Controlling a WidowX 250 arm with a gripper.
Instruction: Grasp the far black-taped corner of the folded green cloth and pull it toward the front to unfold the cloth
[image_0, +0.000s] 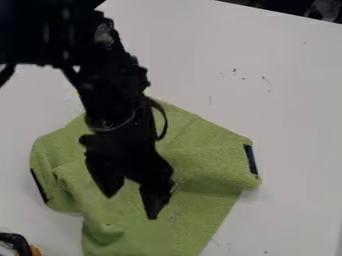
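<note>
The black gripper (132, 206) hangs over the middle of a green cloth garment (207, 170), its two fingers spread apart with green fabric visible between them. Whether the fingertips touch the cloth I cannot tell. The garment lies on a white table, wrinkled, with short sleeve-like parts to the left and right. Each sleeve-like part ends in a dark strip, and the right one reaches farther out. The arm comes in from the upper left and hides part of the garment's upper middle.
A black and orange object (15, 244) stands at the bottom left corner, beside the garment. The white table (294, 100) has small dark specks beyond the cloth, and its far edge runs across the top right, with dark things behind it.
</note>
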